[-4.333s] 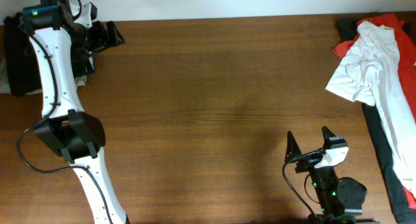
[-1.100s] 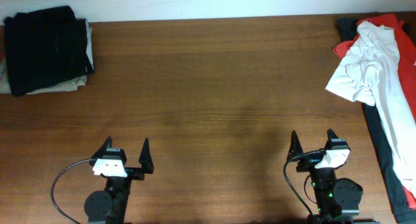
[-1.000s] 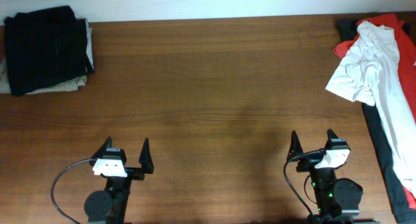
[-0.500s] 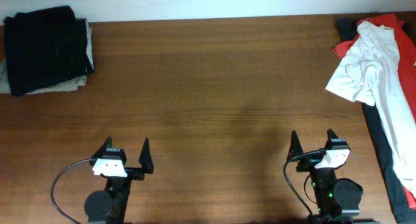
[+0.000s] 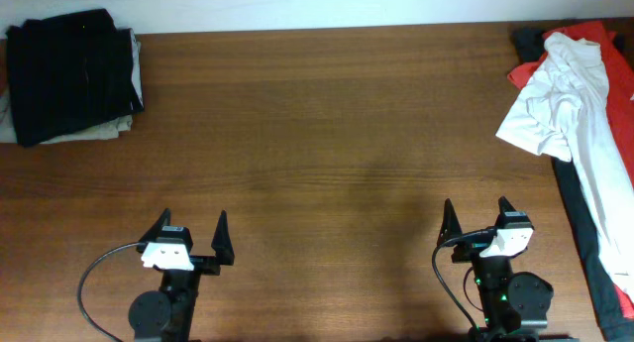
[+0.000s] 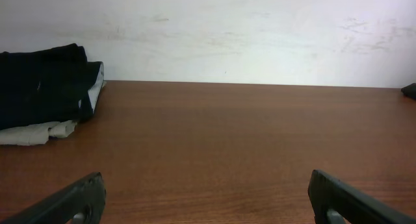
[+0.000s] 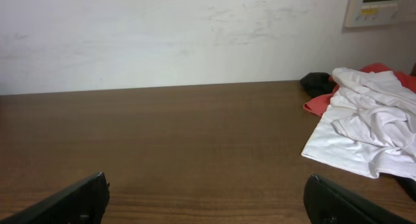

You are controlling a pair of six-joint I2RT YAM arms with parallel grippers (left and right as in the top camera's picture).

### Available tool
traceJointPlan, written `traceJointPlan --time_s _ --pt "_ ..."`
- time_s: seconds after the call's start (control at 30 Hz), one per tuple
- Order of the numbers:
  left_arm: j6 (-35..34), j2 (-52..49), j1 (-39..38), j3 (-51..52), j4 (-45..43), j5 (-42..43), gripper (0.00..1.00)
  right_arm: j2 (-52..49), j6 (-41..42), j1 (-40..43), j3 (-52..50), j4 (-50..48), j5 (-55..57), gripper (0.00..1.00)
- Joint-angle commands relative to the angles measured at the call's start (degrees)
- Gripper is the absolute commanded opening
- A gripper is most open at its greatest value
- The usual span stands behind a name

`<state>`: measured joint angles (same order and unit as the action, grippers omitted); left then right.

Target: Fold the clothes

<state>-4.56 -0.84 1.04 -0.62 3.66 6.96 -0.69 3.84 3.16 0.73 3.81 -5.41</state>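
Note:
A folded black garment (image 5: 71,72) lies on top of a folded khaki-grey one (image 5: 99,130) at the table's far left corner; both show in the left wrist view (image 6: 45,94). A crumpled white garment (image 5: 575,104) lies over a red one (image 5: 594,35) and a dark one (image 5: 580,223) at the right edge; the white one shows in the right wrist view (image 7: 367,120). My left gripper (image 5: 191,229) is open and empty near the front edge. My right gripper (image 5: 476,215) is open and empty near the front edge, right of centre.
The brown wooden table (image 5: 327,134) runs to a white wall at the back. A wall panel (image 7: 380,6) hangs at the upper right in the right wrist view.
The left arm has drawn back from the folded stack at the far left to the front edge. Over the last second nothing has moved.

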Motion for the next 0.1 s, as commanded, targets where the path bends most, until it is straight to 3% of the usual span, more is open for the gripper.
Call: traceJointPlan --time_s 0.0,0.07 --pt "-0.13 0.55 0.13 0.11 0.46 -0.81 0.99 0.33 -0.42 -0.52 -0.42 0.22 -0.28 0.99" --pt "-0.11 0.55 0.13 0.11 0.46 -0.81 0.99 0.33 -0.42 -0.52 -0.42 0.2 -0.28 0.99"
